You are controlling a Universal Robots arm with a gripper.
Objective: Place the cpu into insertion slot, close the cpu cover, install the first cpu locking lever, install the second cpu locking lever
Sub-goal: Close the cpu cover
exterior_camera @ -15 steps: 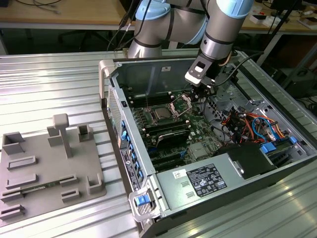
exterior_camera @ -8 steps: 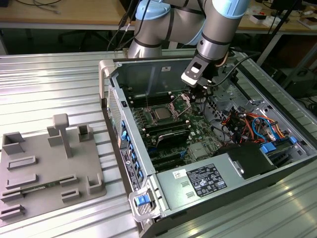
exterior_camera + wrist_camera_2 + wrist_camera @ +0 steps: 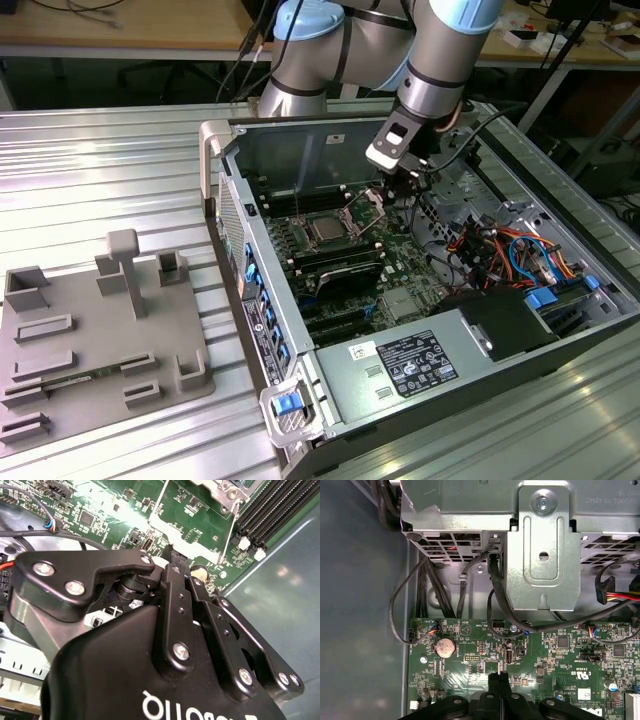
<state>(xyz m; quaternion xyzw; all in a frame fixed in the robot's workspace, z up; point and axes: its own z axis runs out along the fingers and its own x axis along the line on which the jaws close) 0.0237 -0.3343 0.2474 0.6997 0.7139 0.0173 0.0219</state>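
Note:
In the exterior view the cpu [image 3: 326,231], a silvery square, lies in the insertion slot [image 3: 309,238] on the green motherboard inside the open computer case. The cpu cover [image 3: 366,206] stands raised on the slot's side toward the exterior view's right. My gripper [image 3: 403,187] hangs just beyond the cover, low over the board. In the second wrist view the cover's thin silver frame [image 3: 159,511] shows green board through its cut-out, and my gripper [image 3: 173,555] is shut with its tips close to the frame's corner. In the first wrist view the gripper [image 3: 499,679] is shut with nothing between its fingers.
Black memory slots [image 3: 340,272] run beside the socket. Bundled cables [image 3: 490,250] and a metal drive cage [image 3: 540,545] crowd the case on the exterior view's right. A power supply [image 3: 420,360] sits at the front. A grey fixture plate [image 3: 90,340] lies on the table.

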